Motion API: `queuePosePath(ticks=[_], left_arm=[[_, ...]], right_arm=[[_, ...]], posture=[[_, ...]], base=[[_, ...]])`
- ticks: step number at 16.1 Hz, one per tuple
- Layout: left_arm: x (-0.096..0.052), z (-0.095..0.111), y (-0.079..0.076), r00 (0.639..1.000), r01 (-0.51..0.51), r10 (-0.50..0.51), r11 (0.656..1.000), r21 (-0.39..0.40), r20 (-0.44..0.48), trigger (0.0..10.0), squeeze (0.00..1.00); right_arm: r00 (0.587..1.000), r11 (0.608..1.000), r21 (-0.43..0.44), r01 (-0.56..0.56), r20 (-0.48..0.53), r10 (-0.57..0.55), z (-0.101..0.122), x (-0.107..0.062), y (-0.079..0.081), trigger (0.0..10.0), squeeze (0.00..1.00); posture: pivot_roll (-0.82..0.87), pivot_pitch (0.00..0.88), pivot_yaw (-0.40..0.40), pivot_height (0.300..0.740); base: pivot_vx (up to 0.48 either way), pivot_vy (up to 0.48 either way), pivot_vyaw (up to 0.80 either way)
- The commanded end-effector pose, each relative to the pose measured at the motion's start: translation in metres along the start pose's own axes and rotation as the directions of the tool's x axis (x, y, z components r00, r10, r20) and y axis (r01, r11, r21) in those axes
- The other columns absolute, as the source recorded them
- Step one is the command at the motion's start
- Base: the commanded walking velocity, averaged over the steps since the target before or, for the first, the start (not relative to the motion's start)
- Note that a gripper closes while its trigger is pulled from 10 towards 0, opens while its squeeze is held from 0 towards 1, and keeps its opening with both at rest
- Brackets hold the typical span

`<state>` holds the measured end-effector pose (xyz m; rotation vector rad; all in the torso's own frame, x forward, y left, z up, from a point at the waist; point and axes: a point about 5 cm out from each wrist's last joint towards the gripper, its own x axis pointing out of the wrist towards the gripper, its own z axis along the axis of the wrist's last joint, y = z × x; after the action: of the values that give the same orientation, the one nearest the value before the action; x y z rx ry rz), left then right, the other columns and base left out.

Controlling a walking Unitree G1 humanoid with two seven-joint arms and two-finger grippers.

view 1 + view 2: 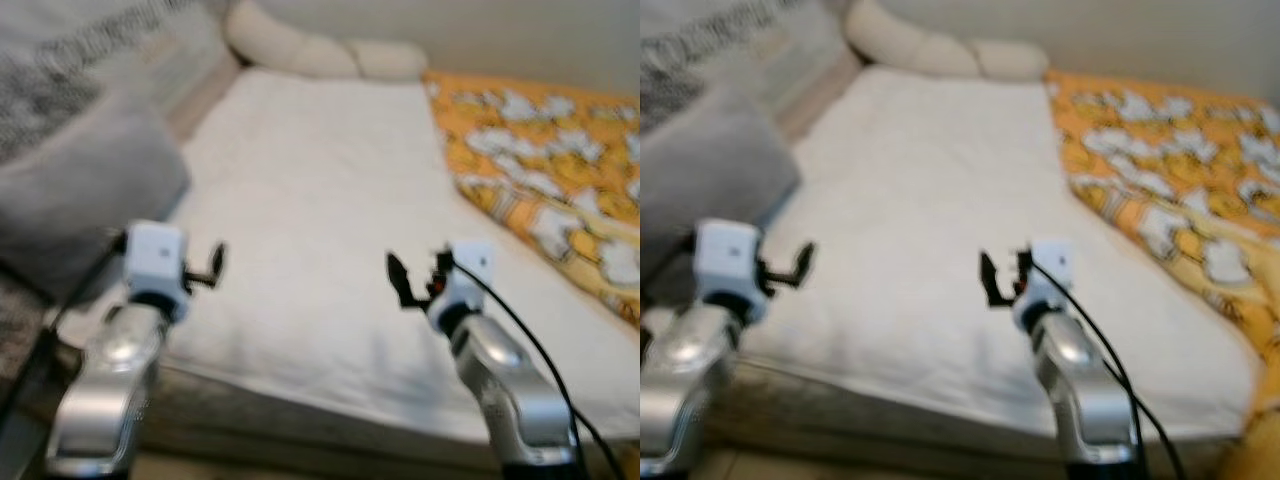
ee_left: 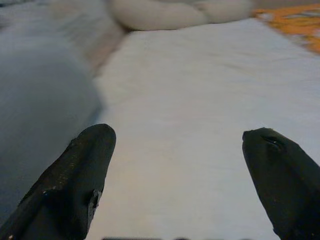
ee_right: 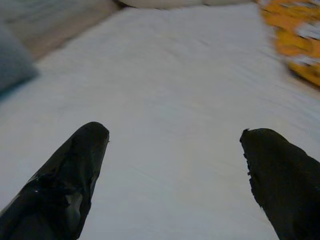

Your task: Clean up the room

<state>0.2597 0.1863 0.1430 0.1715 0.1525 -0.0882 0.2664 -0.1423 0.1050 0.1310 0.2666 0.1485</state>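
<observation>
Both grippers hang over the near edge of a bed's white sheet [image 1: 320,200], the left gripper [image 2: 175,175] and the right gripper [image 3: 172,175] each with fingers spread wide and holding nothing. Ahead of the right gripper and off to its right lies an orange patterned blanket [image 1: 550,160]. A grey cushion [image 1: 80,190] sits just to the left of the left gripper, and cream pillows [image 1: 310,50] lie far ahead at the head of the bed.
</observation>
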Motion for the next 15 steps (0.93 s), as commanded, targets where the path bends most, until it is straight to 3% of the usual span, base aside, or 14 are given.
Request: queuePosePath(ticks=[1, 3, 9, 15], left_arm=[[0.0, 0.004, 0.003, 1.0, -0.01, 0.01, 1.0, 0.02, 0.005, 10.0, 0.75], [0.002, 0.004, 0.003, 1.0, -0.009, 0.009, 1.0, 0.019, -0.003, 10.0, 0.75], [0.004, 0.001, 0.002, 1.0, -0.017, 0.017, 1.0, 0.005, -0.017, 10.0, 0.75], [0.004, 0.0, -0.002, 0.999, 0.002, -0.004, 0.999, -0.048, -0.045, 10.0, 0.8]], right_arm=[[1.0, 1.0, 0.004, 0.005, 0.016, -0.005, 0.003, 0.001, -0.001, 10.0, 0.0], [1.0, 0.999, 0.037, -0.006, 0.027, 0.005, 0.006, 0.002, 0.0, 10.0, 0.0], [0.999, 1.0, 0.017, 0.014, 0.042, -0.015, 0.011, 0.003, -0.009, 10.0, 0.0], [0.999, 1.0, 0.026, 0.007, 0.038, -0.008, 0.011, 0.005, -0.008, 10.0, 0.0]], posture=[[-0.09, 0.0, -0.026, 0.74], [-0.09, 0.0, -0.033, 0.74], [-0.09, 0.0, -0.029, 0.74], [-0.09, 0.0, -0.03, 0.74]], base=[[0.0, -0.42, 0.0], [0.0, -0.42, 0.0], [0.0, -0.421, 0.0], [0.0, -0.419, 0.0]])
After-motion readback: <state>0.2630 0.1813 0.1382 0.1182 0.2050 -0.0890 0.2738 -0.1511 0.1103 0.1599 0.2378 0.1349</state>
